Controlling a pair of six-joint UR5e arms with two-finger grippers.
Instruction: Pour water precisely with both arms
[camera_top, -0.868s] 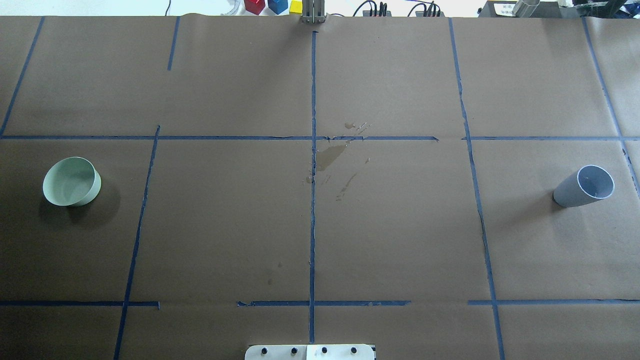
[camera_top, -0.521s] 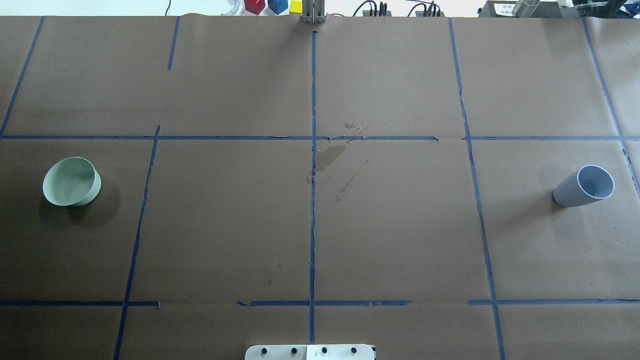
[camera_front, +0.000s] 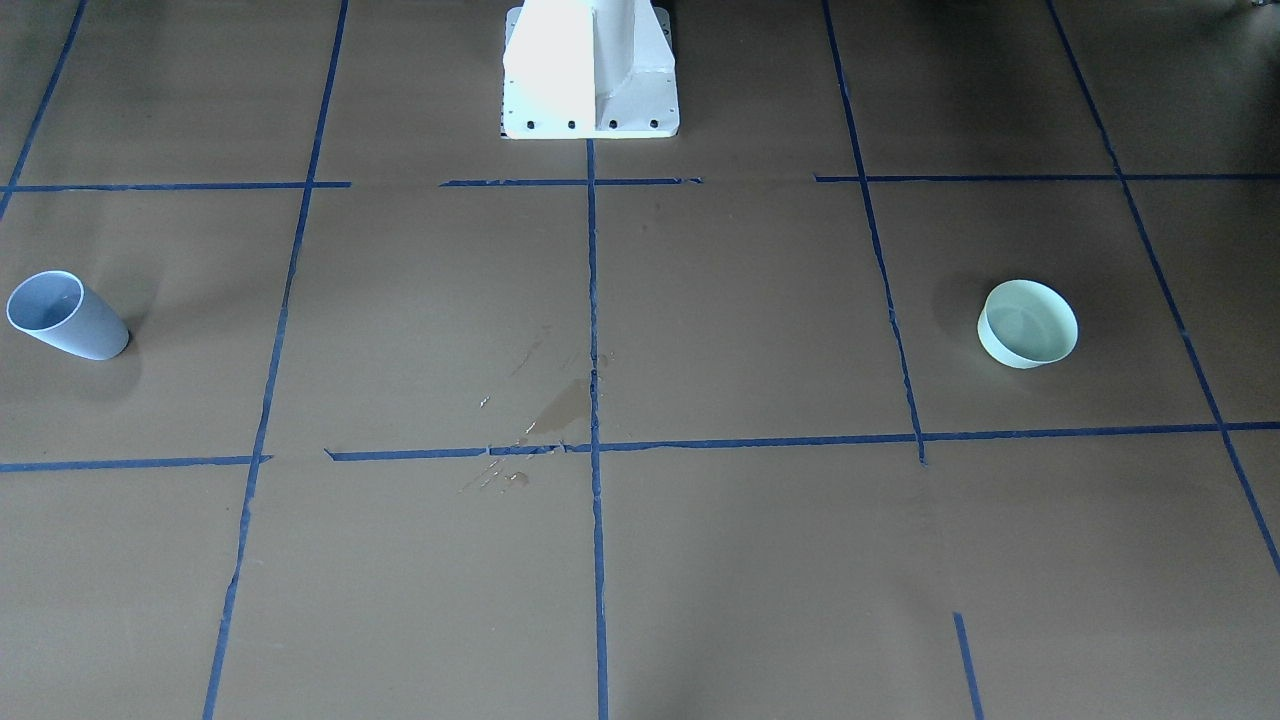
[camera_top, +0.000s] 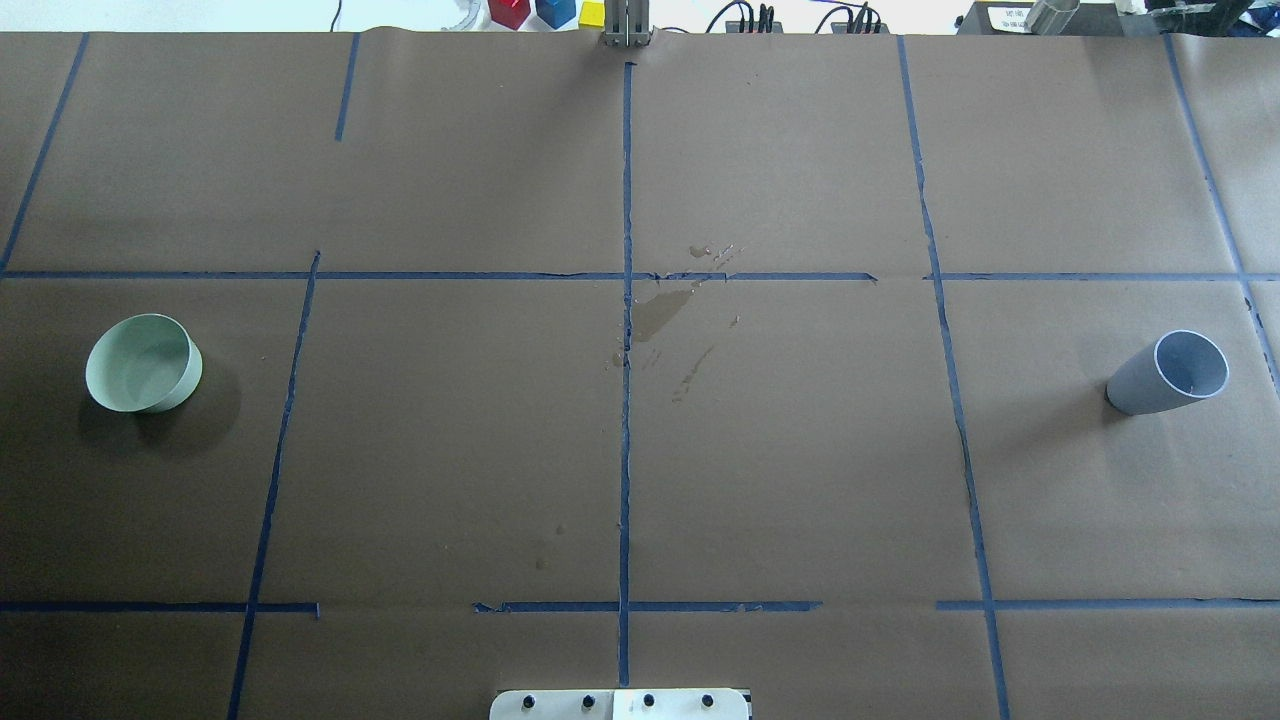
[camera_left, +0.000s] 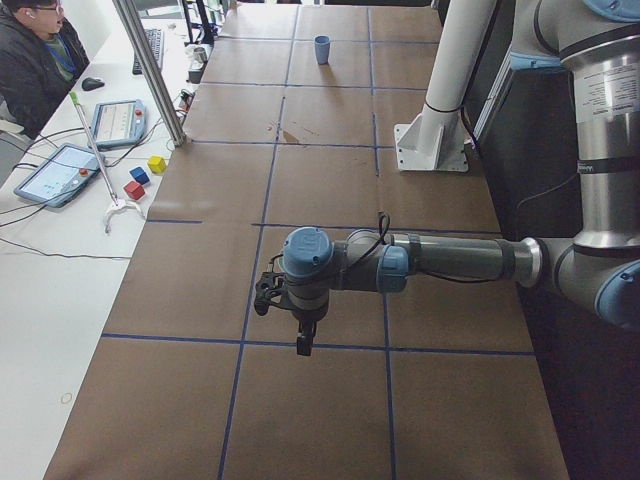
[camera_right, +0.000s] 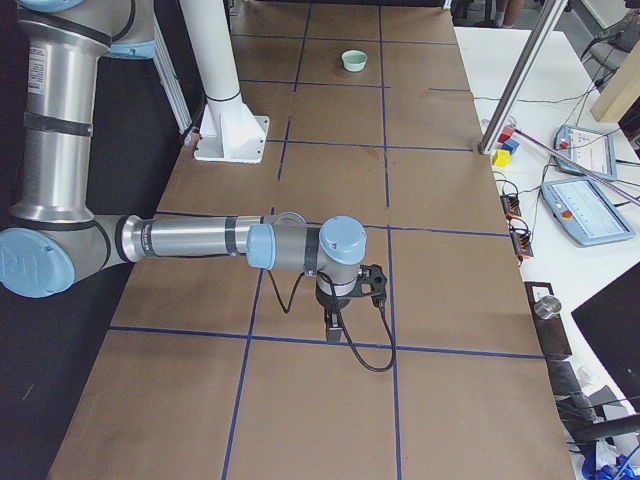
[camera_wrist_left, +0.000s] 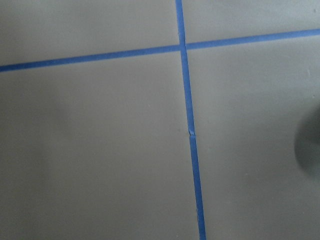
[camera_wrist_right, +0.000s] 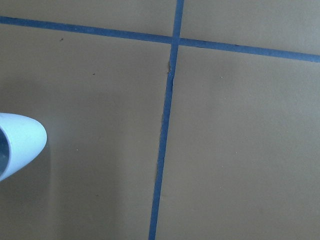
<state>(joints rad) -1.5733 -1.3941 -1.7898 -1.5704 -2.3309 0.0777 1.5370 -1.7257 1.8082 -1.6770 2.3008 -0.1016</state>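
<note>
Front-facing view: the blue-grey cup (camera_front: 68, 315) stands upright at the robot's right end of the table (camera_front: 750, 560); the pale green bowl (camera_front: 1027, 322) stands at the left end, well apart from it; the water (camera_front: 560, 405) shows only as a wet patch on the paper, beside the central crossing of blue tape (camera_front: 592, 300); no arm is in frame.

Overhead view: against the frames of the last second, cup, bowl and wet patch hold identical positions; nothing has changed; judgement: neither vessel has been picked up, so pouring has not begun.

Left side view: the left arm (camera_left: 450, 260) reaches level over the table; the left gripper (camera_left: 302, 343) points down above bare paper; fingers apart or together cannot be told.

Right side view: the right arm (camera_right: 190, 238) mirrors this; the right gripper (camera_right: 333, 330) hangs above a tape line; its finger state cannot be told.

Left wrist view: paper and tape only; no fingers visible.

Right wrist view: the cup's rim enters at the left edge; whether it holds water cannot be told.
</note>
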